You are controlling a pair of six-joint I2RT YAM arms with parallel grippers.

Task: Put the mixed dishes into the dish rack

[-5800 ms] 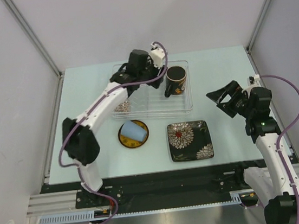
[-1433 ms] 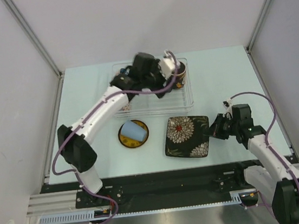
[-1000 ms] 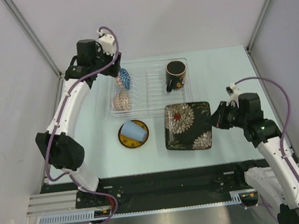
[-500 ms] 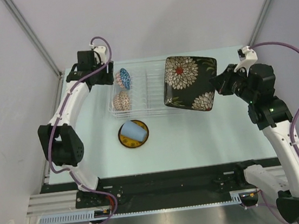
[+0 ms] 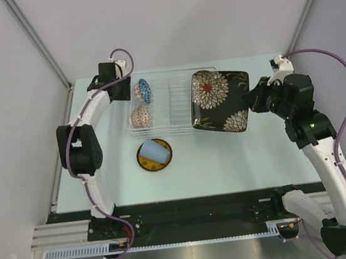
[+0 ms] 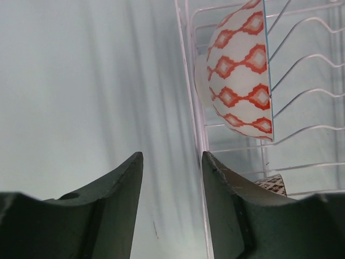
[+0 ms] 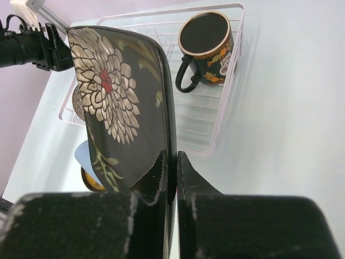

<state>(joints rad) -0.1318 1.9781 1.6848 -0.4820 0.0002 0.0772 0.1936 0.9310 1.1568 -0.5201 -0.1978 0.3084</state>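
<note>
Right jaws clamp the black floral square plate, left jaws sit parted and empty; I may clip the mug, seemingly underneath.

**Black floral square plate**: glossy glazed ceramic, with bright reflections along its rim. **Dark mug**: likewise glazed and shiny. **Dish rack**: open, smooth white wire frame. Its wire dividers are thin, white and smooth. **Bench**: pale, smooth, matt surface. **Fingers** of the right hand and those of the left hand: dark, matt plastic with a faintly grainy texture.
</note>
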